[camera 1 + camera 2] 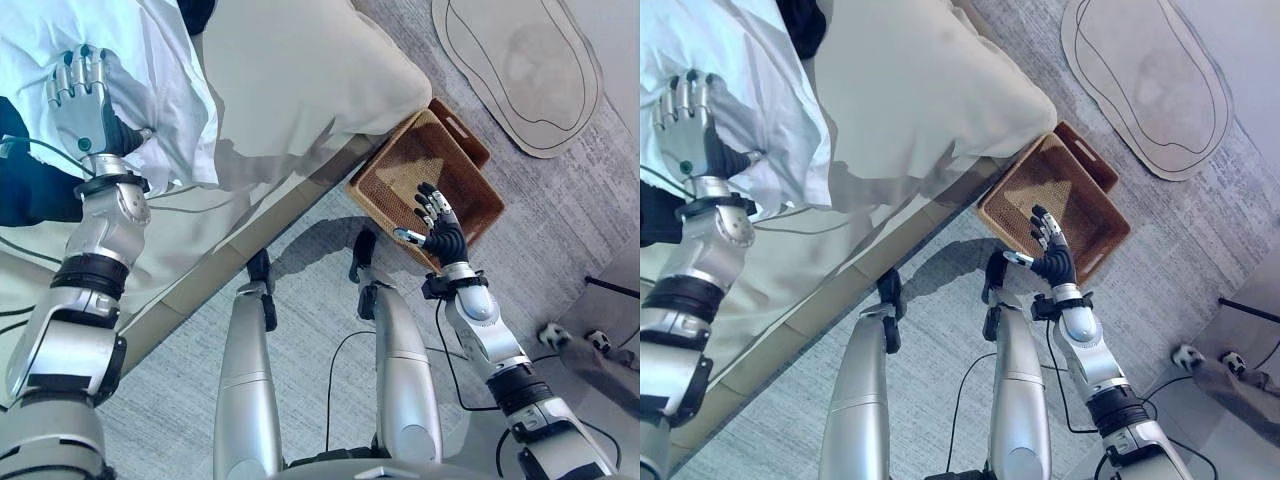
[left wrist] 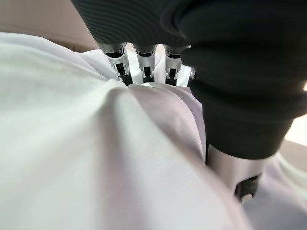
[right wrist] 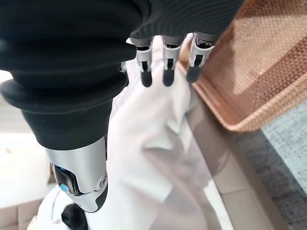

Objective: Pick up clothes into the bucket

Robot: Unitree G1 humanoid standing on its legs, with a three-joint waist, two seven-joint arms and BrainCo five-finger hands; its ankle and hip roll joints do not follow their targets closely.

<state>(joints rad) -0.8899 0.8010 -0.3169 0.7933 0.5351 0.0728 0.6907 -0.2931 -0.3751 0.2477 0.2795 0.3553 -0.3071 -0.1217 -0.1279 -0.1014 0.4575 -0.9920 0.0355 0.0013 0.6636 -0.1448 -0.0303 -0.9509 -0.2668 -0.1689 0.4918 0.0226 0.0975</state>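
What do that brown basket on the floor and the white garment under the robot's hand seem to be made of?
The basket looks like woven wicker or rattan: a fine brown lattice, matte, with a stiff rim; it could be a synthetic weave. The white garment looks like thin woven cloth, perhaps cotton: soft folds and creases, no shine. The left hand rests on it with straight fingers.

The brown woven wicker basket [image 1: 425, 180] lies open-topped on the grey carpet floor [image 1: 310, 300], tight against the beige bed [image 1: 890, 90] at its 10 o'clock. The right robot hand [image 1: 438, 225] hovers spread at its 6 o'clock rim; carpet at 3 o'clock lies free.
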